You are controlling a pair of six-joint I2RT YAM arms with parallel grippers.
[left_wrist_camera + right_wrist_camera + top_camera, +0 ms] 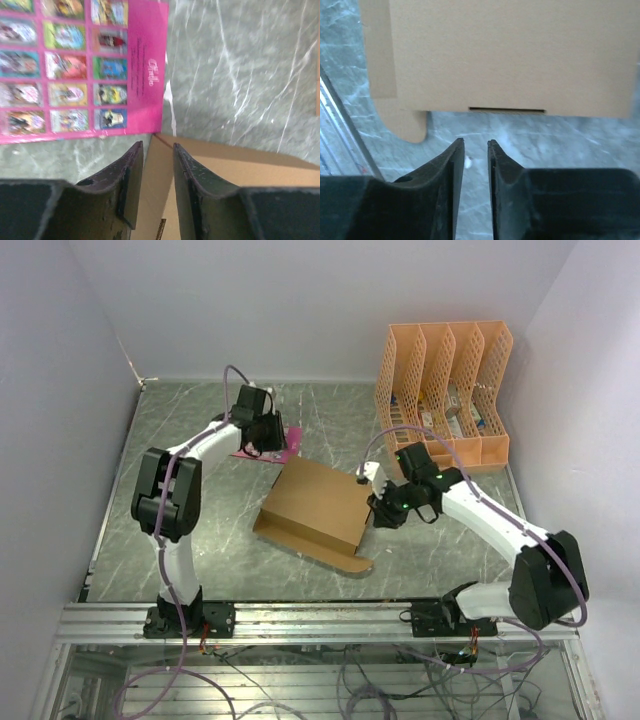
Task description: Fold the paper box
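Observation:
The paper box point(315, 508) is brown cardboard, partly folded, in the middle of the table with a rounded flap point(345, 561) lying towards the near edge. My left gripper point(273, 445) hovers at the box's far left corner, over the pink card. In the left wrist view the gripper point(157, 144) is open a little, and the cardboard point(250, 165) corner shows through the gap. My right gripper point(376, 512) sits just off the box's right edge. In its wrist view the gripper point(475, 141) is slightly open over bare marble, short of the box panel point(510, 55) and its slot point(506, 109).
A pink printed card point(75, 65) lies flat on the table behind the box, also seen from above point(291, 441). An orange lattice file organizer point(445, 390) stands at the back right. The walls enclose the marble table point(190, 530) on three sides.

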